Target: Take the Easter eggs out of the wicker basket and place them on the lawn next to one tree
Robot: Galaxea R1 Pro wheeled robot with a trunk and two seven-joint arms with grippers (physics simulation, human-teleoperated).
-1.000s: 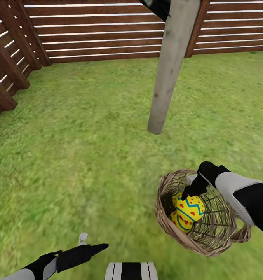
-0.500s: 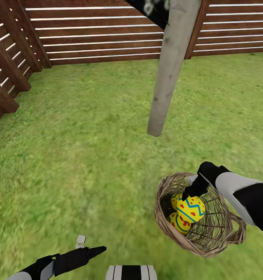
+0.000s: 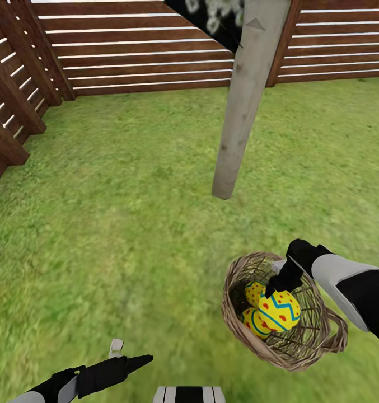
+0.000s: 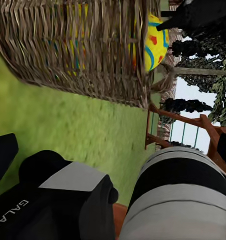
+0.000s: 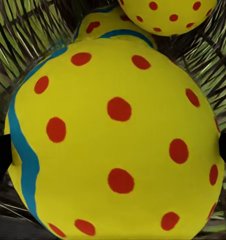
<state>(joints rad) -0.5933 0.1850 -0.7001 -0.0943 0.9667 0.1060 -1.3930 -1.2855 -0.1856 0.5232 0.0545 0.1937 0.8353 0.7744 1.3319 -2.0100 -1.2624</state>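
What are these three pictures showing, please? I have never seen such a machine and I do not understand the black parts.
This is a simulated robot with two arms. The wide picture looks down from its head; the other two come from cameras near each gripper. On the lawn stands a wicker basket with three Easter eggs, close to a tree trunk. The right gripper reaches into the basket and grips the top egg, which looks huge in its wrist camera. The left gripper hangs low, holding nothing.

A fenced garden: green lawn (image 3: pixel 127 184), brown slatted wooden fence (image 3: pixel 139 50), and a pale tree trunk (image 3: pixel 242 106).
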